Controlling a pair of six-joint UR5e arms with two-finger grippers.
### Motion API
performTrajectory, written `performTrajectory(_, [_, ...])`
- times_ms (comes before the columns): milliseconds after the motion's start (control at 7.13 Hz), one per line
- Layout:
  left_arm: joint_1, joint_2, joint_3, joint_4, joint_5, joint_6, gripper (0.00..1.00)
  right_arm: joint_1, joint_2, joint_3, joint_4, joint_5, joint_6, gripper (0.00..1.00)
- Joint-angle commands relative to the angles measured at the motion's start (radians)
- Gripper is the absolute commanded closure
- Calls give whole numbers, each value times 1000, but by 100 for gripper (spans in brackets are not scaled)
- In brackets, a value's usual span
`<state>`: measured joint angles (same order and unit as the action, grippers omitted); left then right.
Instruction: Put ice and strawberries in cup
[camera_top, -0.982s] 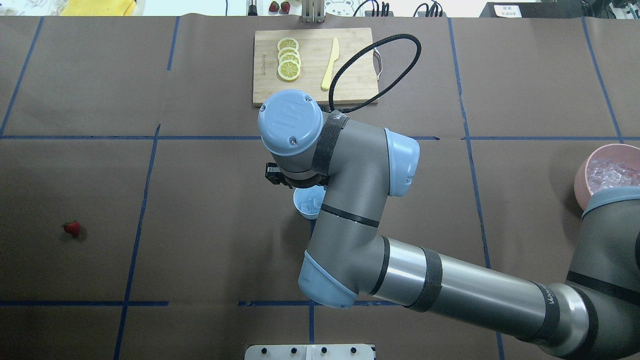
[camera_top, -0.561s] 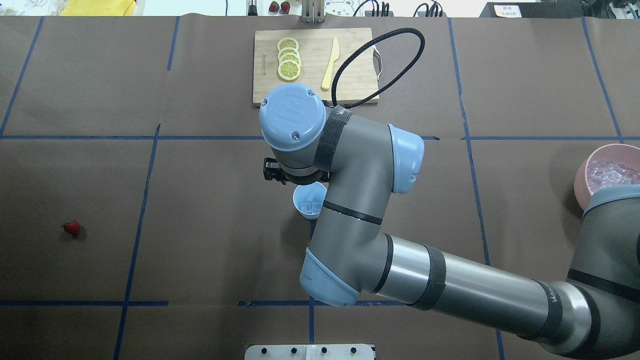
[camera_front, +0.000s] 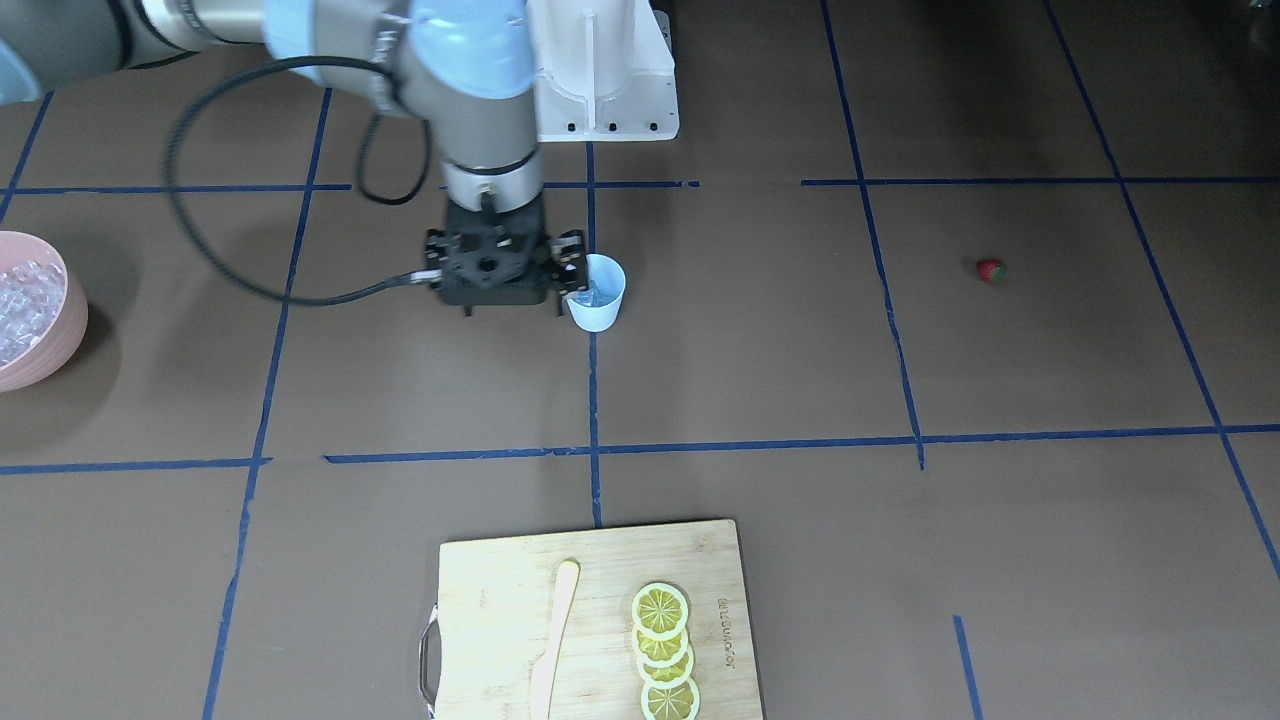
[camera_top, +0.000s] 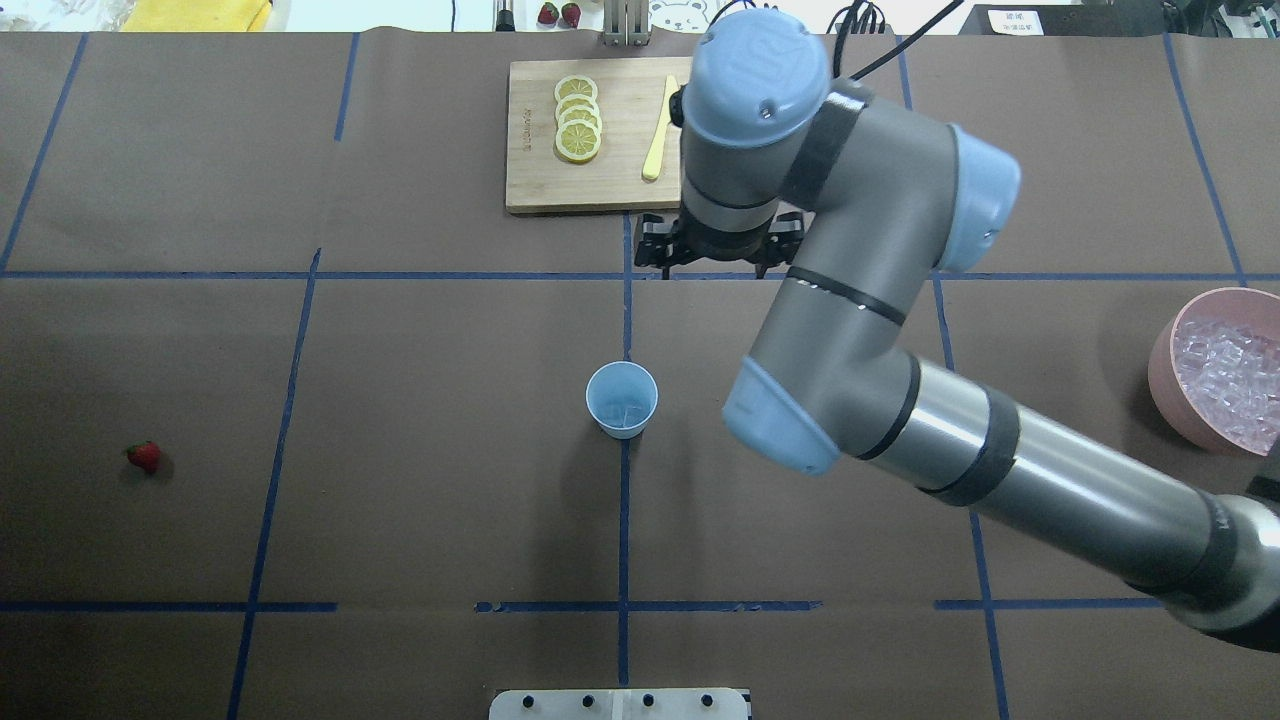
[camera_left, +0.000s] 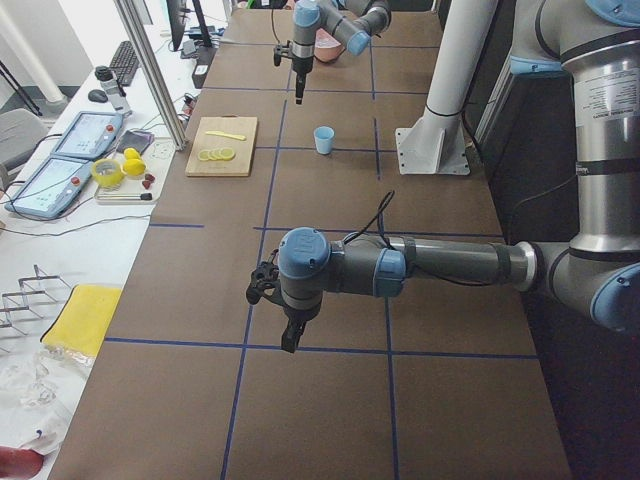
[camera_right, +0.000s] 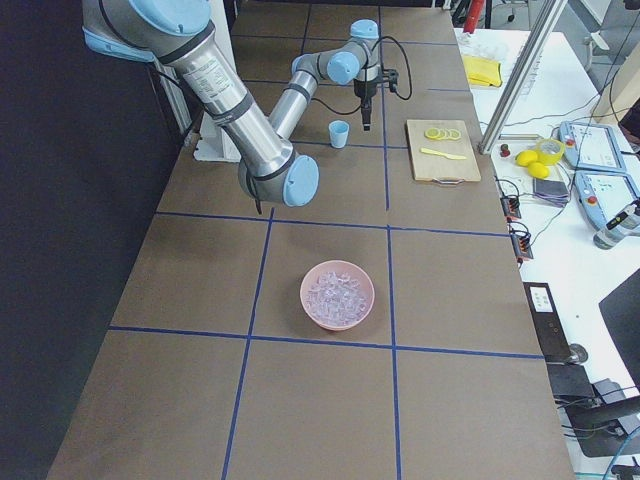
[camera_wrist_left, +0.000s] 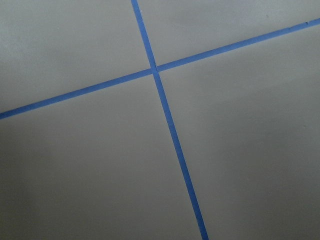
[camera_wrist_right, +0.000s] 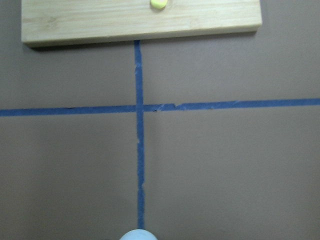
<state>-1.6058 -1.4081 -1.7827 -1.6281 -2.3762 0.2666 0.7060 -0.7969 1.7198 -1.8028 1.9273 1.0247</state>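
The light-blue cup (camera_top: 621, 400) stands upright at the table's middle and also shows in the front view (camera_front: 597, 293). A few ice cubes (camera_top: 625, 412) lie inside it. More ice (camera_top: 1225, 375) fills the pink bowl (camera_top: 1160, 365) at the right edge. The strawberry (camera_top: 144, 457) lies alone at the far left, at the right in the front view (camera_front: 990, 270). My right gripper (camera_top: 722, 255) hangs high between the cup and the cutting board; in the front view (camera_front: 512, 300) it looks spread and empty. My left gripper (camera_left: 290, 340) points down far from everything; it is open and empty.
A wooden cutting board (camera_top: 540, 170) with lemon slices (camera_top: 578, 120) and a yellow knife (camera_top: 660, 125) lies at the back centre. Two more strawberries (camera_top: 558, 13) sit beyond the table's back edge. The robot's base plate (camera_top: 620, 703) is at the front edge.
My right arm has swung up and away from above the cup, toward the cutting board and to the right. The cup now stands uncovered with ice in it.
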Motion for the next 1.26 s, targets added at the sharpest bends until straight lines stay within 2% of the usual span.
performTrajectory(0, [1, -6, 15, -134, 5, -1, 0, 200, -173, 97, 5, 169, -298, 2])
performTrajectory(140, [0, -6, 17, -183, 2, -6, 0, 289, -287, 143, 7, 221, -460, 2])
performTrajectory(421, [3, -20, 17, -173, -1, -32, 0, 511, -463, 142, 3, 315, -849, 2])
performTrajectory(561, [4, -25, 0, -183, -1, -204, 0, 624, -546, 135, 0, 349, -1034, 2])
performTrajectory(701, [23, -23, -21, -193, -1, -271, 0, 714, -627, 118, 2, 355, -1192, 2])
performTrajectory(842, [27, -25, -23, -196, -1, -279, 0, 795, -680, 78, 3, 369, -1304, 2])
performTrajectory(1122, [96, -22, -62, -226, -3, -279, 0, 895, -783, -11, 7, 375, -1371, 1])
